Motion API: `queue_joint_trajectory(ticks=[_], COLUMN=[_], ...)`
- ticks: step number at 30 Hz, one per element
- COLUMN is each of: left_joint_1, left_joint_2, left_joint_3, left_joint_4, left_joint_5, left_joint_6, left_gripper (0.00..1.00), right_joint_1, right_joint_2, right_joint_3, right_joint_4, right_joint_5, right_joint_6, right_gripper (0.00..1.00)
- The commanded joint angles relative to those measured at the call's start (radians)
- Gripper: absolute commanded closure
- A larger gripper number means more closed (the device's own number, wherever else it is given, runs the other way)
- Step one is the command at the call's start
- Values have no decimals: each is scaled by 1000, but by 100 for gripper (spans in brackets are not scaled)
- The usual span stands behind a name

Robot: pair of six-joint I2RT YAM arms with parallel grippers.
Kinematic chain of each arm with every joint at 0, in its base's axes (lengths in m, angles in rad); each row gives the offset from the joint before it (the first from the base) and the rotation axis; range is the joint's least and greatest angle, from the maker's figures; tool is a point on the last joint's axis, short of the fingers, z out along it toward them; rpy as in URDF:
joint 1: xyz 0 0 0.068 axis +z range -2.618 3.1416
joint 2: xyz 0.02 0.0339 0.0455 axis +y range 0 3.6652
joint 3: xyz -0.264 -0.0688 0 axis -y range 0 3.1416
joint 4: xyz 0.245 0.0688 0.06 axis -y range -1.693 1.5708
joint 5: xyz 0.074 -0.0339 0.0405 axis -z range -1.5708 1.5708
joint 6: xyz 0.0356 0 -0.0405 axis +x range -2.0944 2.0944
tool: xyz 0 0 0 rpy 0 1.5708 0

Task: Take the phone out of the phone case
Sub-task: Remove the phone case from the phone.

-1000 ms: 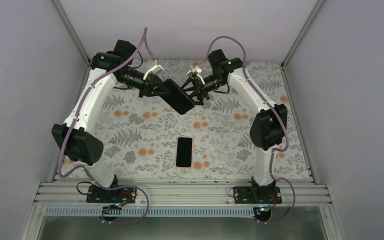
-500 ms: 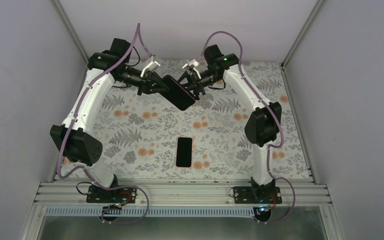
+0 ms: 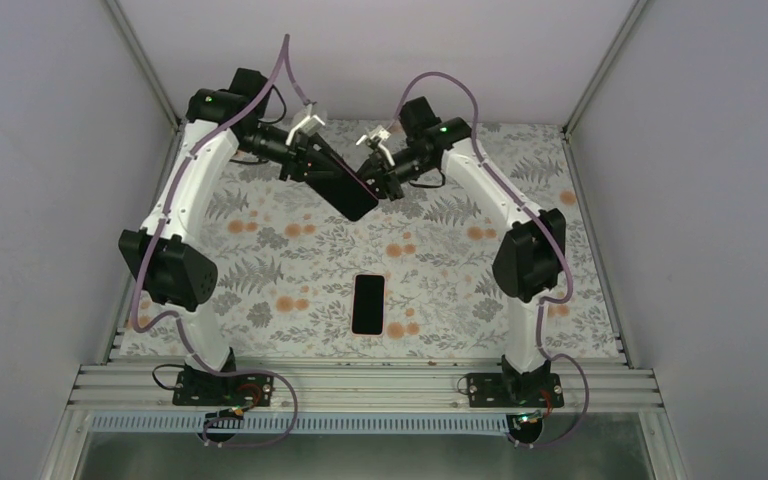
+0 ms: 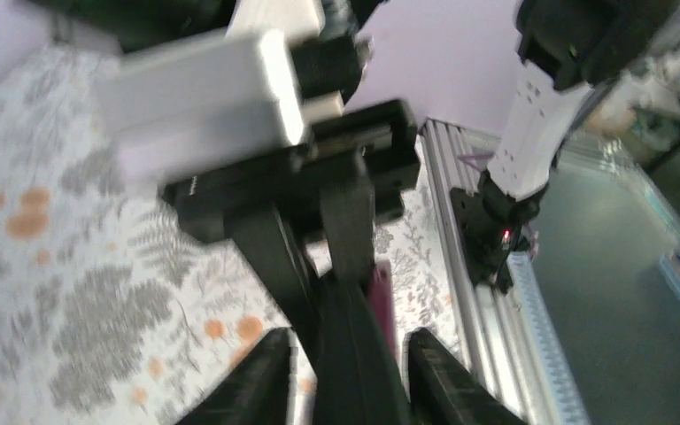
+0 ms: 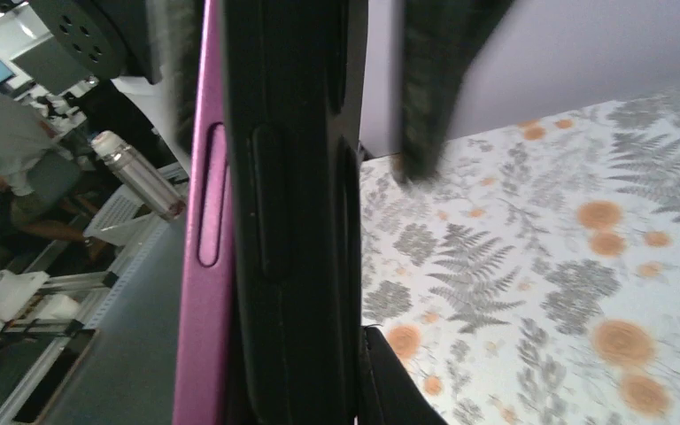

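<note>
The phone case point(image 3: 344, 188), a black slab with a magenta layer along one side, hangs tilted above the back of the table between both arms. My right gripper point(image 3: 378, 181) is shut on its right end. In the right wrist view the black slab point(image 5: 292, 221) and its magenta edge point(image 5: 202, 266) fill the jaws of the right gripper point(image 5: 292, 390), one finger point(image 5: 394, 385) pressed against it. My left gripper point(image 3: 322, 172) straddles the other end; in the left wrist view its fingers point(image 4: 252, 381) stand apart from the case point(image 4: 359, 354), open. Whether a phone sits inside the case I cannot tell.
A black phone point(image 3: 368, 303) lies flat on the floral tablecloth point(image 3: 260, 250), near the front centre, away from both arms. Grey walls close the table at the back and sides. The aluminium rail point(image 3: 360, 385) carrying the arm bases runs along the near edge.
The right gripper has closed onto the case's end. The left jaws have opened off it. The right wrist and the case have shifted slightly back and left.
</note>
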Motion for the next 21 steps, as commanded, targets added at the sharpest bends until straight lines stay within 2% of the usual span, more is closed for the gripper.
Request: queue_joint_trajectory(ticks=[1,4,8,15,17,18,21], left_joint_1=[-42,-43,-40,-19,-17,-17,-20], left_joint_2=[-32,-57,-85,-191,-215,-231,-306], left_joint_3=[6,-15,-26,-74,-87,-97,-206], left_joint_4=[105,104,104,105,123,155,356], left_joint_5=[77,66,38,-63,-112,-142,-263], left_joint_6=[58,69,60,78,60,35,-89], left_gripper=[56,31,14,7,0,0,0], right_joint_1=[89,76,52,-39,-69,-83,-102], right_joint_2=[-70,-68,-72,-111,-126,-135,-168], right_joint_3=[-33,-32,-47,-123,-140,-153,-177], right_joint_4=[111,113,159,305,358,403,519], right_joint_5=[-109,-108,-107,-74,-24,2,222], right_joint_6=[94,103,156,318,386,436,567], right_gripper=[96,97,97,97,97,97,97])
